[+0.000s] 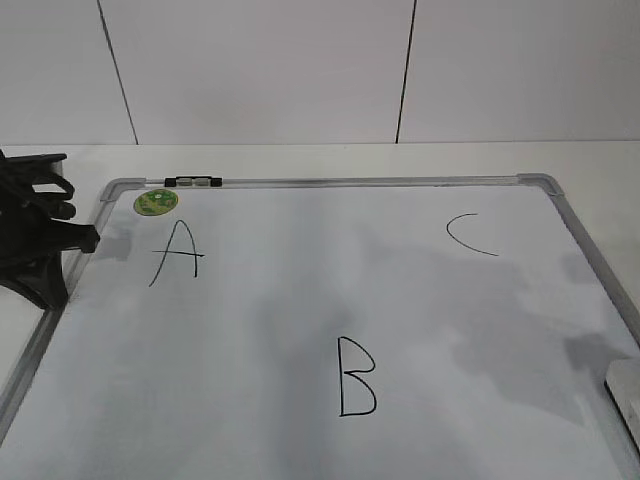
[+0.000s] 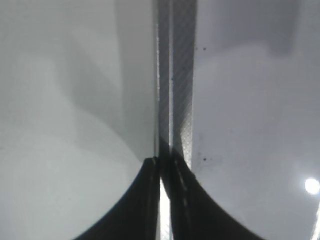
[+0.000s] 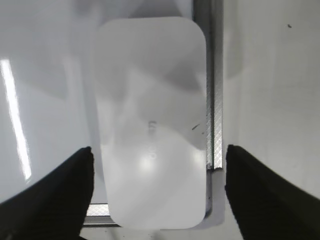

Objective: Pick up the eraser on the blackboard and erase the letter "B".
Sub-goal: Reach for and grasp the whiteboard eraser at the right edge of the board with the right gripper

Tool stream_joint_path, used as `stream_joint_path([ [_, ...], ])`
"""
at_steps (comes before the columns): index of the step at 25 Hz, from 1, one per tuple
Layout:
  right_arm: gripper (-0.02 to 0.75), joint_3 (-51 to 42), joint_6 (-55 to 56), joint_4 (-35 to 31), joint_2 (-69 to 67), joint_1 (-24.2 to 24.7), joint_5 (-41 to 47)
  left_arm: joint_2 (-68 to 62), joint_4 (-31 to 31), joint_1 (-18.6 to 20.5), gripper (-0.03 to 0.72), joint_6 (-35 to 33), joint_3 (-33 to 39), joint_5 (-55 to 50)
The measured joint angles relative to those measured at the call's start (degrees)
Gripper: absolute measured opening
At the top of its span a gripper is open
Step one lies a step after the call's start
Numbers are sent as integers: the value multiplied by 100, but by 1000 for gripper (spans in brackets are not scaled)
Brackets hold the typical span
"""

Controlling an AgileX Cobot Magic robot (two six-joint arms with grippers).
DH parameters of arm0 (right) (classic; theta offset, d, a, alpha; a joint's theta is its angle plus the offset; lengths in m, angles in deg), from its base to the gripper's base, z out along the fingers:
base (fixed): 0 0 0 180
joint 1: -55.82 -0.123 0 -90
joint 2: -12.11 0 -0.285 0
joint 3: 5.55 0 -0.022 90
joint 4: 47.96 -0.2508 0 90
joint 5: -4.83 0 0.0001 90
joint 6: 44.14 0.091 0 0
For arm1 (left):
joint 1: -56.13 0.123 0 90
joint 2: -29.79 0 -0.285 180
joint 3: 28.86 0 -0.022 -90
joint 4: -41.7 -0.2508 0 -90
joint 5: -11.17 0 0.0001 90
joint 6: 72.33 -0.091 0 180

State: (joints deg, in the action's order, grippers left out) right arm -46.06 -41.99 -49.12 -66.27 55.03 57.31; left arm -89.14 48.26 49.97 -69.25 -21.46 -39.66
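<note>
The blackboard is a white dry-erase board with a grey frame, lying flat. On it are a black letter "B" at the near middle, an "A" at the far left and a "C" at the far right. The eraser, a flat white block, lies at the board's near right corner, cut off by the picture's edge. In the right wrist view the eraser lies between the open, empty jaws of my right gripper, which do not touch it. My left gripper is shut and empty over the board's left frame.
A round green sticker and a small black clip sit at the board's far left corner. The board's frame runs right beside the eraser. A white panelled wall stands behind the table.
</note>
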Motion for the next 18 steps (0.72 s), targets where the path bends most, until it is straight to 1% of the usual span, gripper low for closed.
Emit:
stream_joint_path([
  [2,647,15,0,-40,-140,0,-15,0,0,0,22,0,-4,-4],
  [4,657,28,0,-67,-274,0,-54,0,0,0,22,0,-4,-13],
  [18,659,52,-9,-87,-797,0,-346,0,0,0,22,0,-4,-17],
])
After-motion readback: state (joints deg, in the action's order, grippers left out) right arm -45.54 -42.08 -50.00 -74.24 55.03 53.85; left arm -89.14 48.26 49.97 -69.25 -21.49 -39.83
